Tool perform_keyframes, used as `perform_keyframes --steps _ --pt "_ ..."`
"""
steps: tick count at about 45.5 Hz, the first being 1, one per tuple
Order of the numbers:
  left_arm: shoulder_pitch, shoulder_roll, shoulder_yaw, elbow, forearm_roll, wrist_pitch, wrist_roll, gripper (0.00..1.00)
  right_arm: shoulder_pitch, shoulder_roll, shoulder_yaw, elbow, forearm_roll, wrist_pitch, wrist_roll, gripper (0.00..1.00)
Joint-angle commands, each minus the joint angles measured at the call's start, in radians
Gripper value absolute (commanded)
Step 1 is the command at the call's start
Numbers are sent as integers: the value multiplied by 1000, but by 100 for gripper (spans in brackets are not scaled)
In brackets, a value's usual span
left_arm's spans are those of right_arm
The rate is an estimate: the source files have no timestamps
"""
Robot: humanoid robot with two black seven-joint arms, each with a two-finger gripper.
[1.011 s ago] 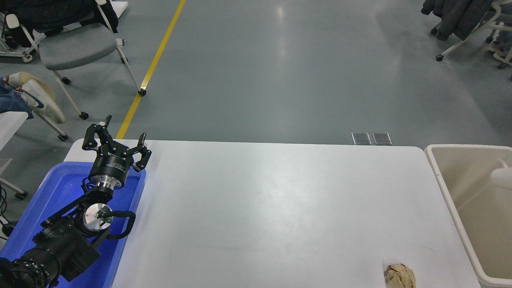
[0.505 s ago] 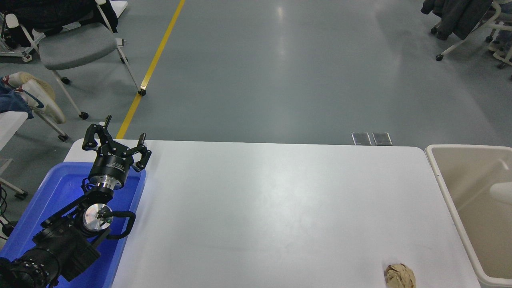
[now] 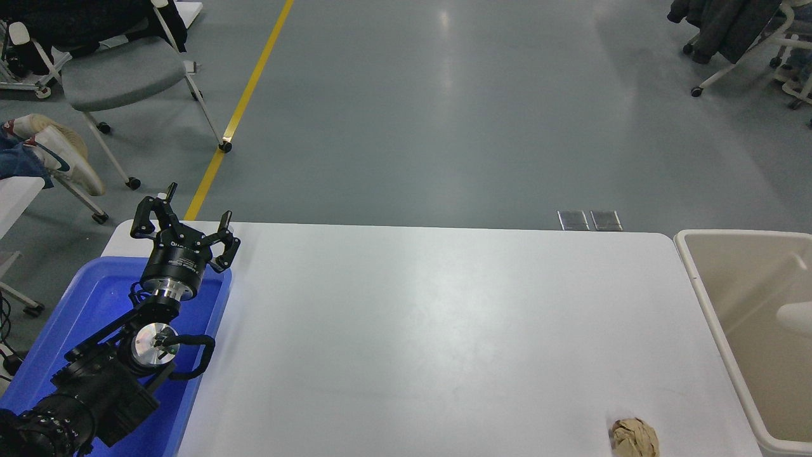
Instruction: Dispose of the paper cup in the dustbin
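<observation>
Since a second ago the small white paper cup (image 3: 797,317) has been lowered inside the large beige rectangular plastic dustbin (image 3: 704,298); half a second back it was still a little higher than now. Nothing else in view shifted.

Cup: only a pale rounded white shape at the picture's right edge, cut off by the frame, held by my right gripper inside the bin below the thick rounded rim. Can't see its rim or inside from here, slightly blurred.

Bin sits off the right end of my white rectangular table (image 3: 444,317), rim just beside the table edge, partly out of frame.

My left gripper (image 3: 184,225) is parked at lower left, hanging over the far end of the bright blue plastic tray (image 3: 89,298), fingers (image 3: 228,223) spread apart, nothing between them. Right arm is out of frame.

Crumpled brown paper ball (image 3: 635,437) rests on the table near its near-right corner, well apart from the bin wall, bottom clipped by the frame.

Counts:
- cup: one
- bin: one
- tray: one
- paper ball: one
- gripper visible: one

Background: grey wheeled chair (image 3: 120,76) at upper left, yellow floor line (image 3: 244,105) running past it, two metal floor plates (image 3: 590,219) beyond the table's far edge.
</observation>
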Motion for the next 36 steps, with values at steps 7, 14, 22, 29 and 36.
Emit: perform_keyframes --steps 7,14,22,29,36 --pt "0 0 -1 0 0 0 -1 100 -24 32 -5 -41 -2 -86 3 98" --pt "0 0 -1 0 0 0 -1 100 -23 49 3 -41 -2 -163 7 98" --pt "0 0 -1 0 0 0 -1 100 -17 56 -6 -41 -2 -169 6 98" --pt "0 0 -1 0 0 0 -1 100 -12 52 -17 -38 -6 -150 6 99" --pt "0 0 -1 0 0 0 -1 100 32 56 6 -39 -2 -152 3 99"
